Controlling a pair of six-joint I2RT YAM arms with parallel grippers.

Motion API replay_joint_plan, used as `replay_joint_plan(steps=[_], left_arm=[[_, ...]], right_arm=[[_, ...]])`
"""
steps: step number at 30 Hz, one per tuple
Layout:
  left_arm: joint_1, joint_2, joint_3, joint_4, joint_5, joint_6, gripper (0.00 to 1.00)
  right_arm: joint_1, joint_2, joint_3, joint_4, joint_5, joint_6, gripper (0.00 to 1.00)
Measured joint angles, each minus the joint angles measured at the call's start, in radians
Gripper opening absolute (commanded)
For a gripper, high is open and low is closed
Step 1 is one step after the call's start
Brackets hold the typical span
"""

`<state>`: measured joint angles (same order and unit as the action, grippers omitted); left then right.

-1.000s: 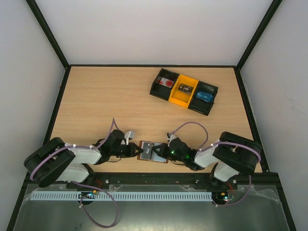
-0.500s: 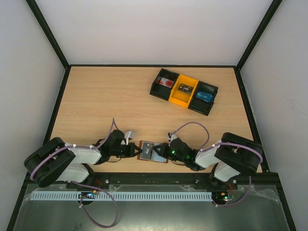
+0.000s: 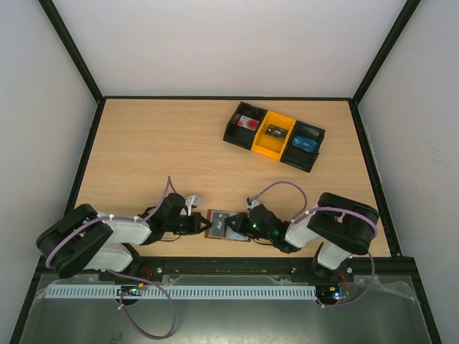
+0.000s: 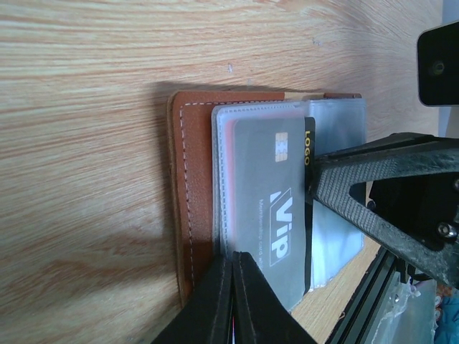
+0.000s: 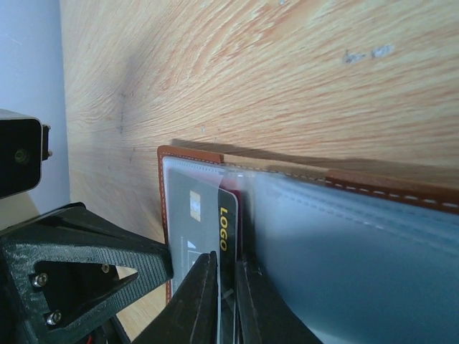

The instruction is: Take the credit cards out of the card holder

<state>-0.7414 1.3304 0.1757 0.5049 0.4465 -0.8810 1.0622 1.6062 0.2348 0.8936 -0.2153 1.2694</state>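
Left gripper point(image 4: 231, 290) clamped on brown leather bifold card holder point(image 4: 192, 179), anchoring it at near edge of wooden table point(image 3: 143, 158). Right gripper point(image 5: 226, 304) jaws barely apart around grey VIP credit card point(image 4: 269, 208) edge; can't tell if gripping. Card not out yet.

A robotics lab test cell: plain white panels point(image 3: 237, 43) in a black frame point(image 3: 74, 52) box in a wooden table point(image 3: 158, 143); a left arm point(image 3: 115, 235) and a right arm point(image 3: 337, 226) are bolted at its near edge (slotted white cable duct point(image 3: 215, 292) just below).
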Motion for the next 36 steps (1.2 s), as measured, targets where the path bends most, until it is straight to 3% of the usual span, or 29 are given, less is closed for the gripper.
replay_joint_plan(steps=[2, 13, 36], left_arm=[[0.0, 0.002, 0.0, 0.002, 0.003, 0.0, 0.03], [0.0, 0.005, 0.0, 0.012, 0.005, -0.003, 0.1], [0.0, 0.019, 0.001, 0.036, 0.002, -0.018, 0.1]], right_arm=[[-0.001, 0.01, 0.0, 0.01, 0.002, 0.004, 0.03], [-0.002, 0.037, -0.048, 0.117, 0.008, 0.026, 0.02], [0.001, -0.034, -0.088, 0.085, 0.053, 0.025, 0.02]])
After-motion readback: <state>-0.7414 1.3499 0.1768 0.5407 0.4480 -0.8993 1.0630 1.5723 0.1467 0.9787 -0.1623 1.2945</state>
